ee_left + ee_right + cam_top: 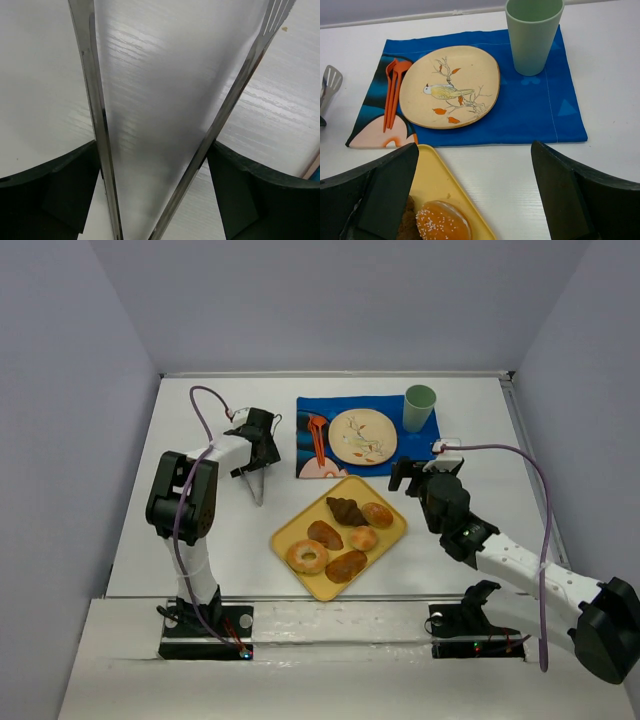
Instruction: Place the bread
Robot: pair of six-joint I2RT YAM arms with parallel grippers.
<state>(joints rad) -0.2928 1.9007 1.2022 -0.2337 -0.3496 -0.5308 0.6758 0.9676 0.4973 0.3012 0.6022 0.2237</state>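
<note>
Seen from above, a yellow tray (287, 536) sits on the white counter (250, 570) between the arms, holding the bread (346, 510): six pastries. The left fingers (50, 195) are open around metal tongs (98, 110), tips spread, left of the tray. The right fingers (380, 195) are wide apart, holding nothing, above the tray's far right corner, near a plate (450, 85) on a blue placemat (530, 110).
</note>
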